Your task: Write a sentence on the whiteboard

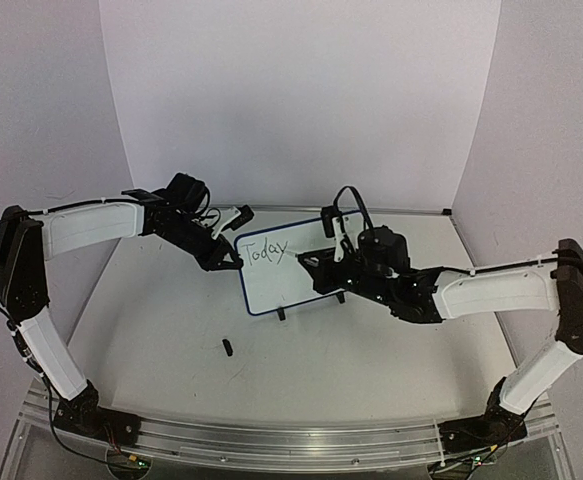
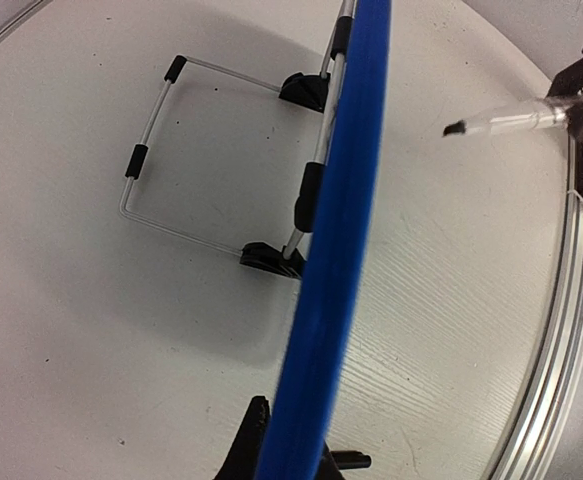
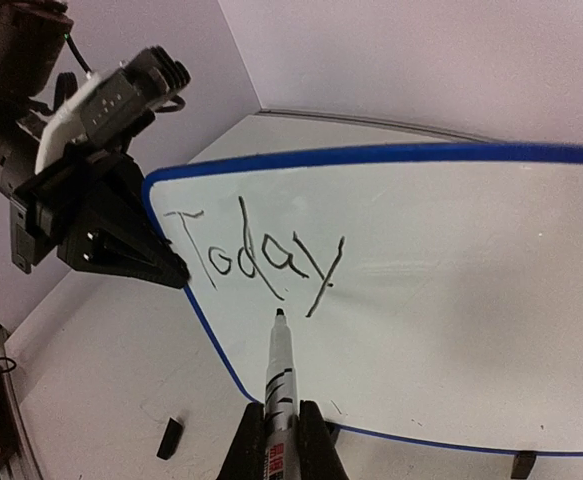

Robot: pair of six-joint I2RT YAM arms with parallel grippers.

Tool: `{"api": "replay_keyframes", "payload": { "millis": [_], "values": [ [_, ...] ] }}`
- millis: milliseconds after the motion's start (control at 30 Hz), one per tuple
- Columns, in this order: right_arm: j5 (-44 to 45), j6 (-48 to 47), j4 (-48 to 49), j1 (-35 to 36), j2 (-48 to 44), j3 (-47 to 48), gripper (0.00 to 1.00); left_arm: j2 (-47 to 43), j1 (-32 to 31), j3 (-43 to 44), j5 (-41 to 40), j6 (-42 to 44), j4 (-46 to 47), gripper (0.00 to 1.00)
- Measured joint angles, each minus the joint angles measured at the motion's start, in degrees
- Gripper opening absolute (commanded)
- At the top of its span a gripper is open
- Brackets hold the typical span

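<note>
Right wrist: right jaws clamp marker below "Today"; left jaws pinch whiteboard rim.

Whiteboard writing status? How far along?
Done: the black handwritten word "Today" sits top-left on the small blue-rimmed white board. In hand: right claw shut on a black-tipped marker pen, tip just under the word; left claw shut on the board's left edge. Left: the rest of the sentence; the board's remaining face is blank.

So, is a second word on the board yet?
No, the whiteboard shows only "Today"; the rest of its face is blank.
</note>
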Motion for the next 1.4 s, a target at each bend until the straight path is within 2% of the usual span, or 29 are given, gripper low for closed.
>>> {"api": "replay_keyframes", "payload": {
  "millis": [133, 367, 667, 1400],
  "values": [
    [3.14, -1.08, -0.06, 0.00, -2.23, 0.60, 0.00, 0.00, 0.00, 0.00, 0.00, 0.00, 0.00, 0.00],
    [6.89, -2.11, -1.15, 0.00, -0.64, 2.57, 0.00, 0.00, -0.09, 0.00, -0.06, 0.00, 0.00, 0.00],
    [7.82, -2.65, -1.55, 0.00, 2.55, 4.37, 0.00, 0.00, -0.09, 0.00, -0.09, 0.00, 0.02, 0.00],
    [11.46, -2.72, -1.70, 0.13, 3.21, 5.07, 0.00, 0.00, -0.13, 0.00, -0.13, -0.03, 0.07, 0.00]
  ]
}}
